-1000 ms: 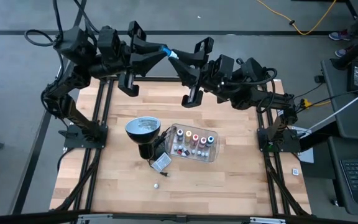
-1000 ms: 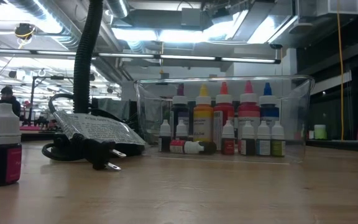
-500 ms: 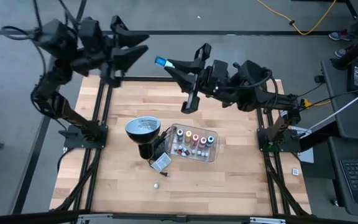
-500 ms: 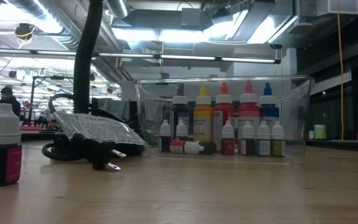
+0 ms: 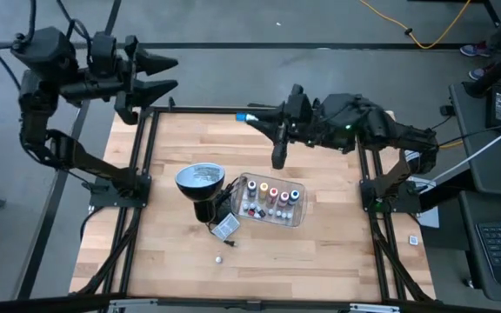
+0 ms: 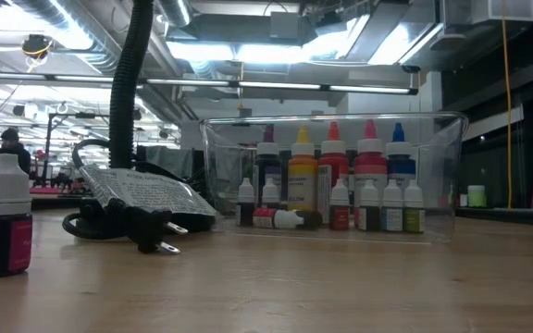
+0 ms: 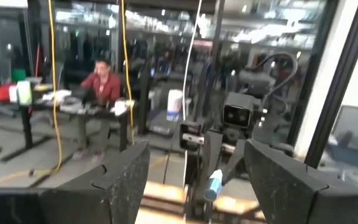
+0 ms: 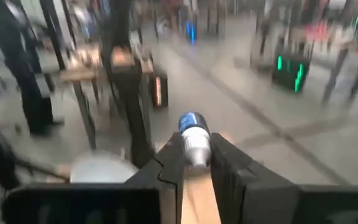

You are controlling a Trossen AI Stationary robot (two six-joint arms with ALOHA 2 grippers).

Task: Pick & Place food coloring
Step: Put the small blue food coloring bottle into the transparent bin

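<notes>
A: What changed in the last second?

B: The two claws were meeting tip to tip over the table's far edge. Now the left claw (image 5: 170, 73) has let go and pulled back past the far-left corner, its fingers spread wide and holding nothing.

A: And the bottle?

B: The blue-labeled food coloring bottle (image 5: 247, 116) sits clenched in the right claw (image 5: 255, 116), above the far edge of the table (image 5: 320, 248).

A: So the handover is done?

B: It looks so. I'd judge the next job is carrying it to the clear tray (image 5: 301, 214), where the other bottles (image 6: 333, 185) stand in rows.
</notes>
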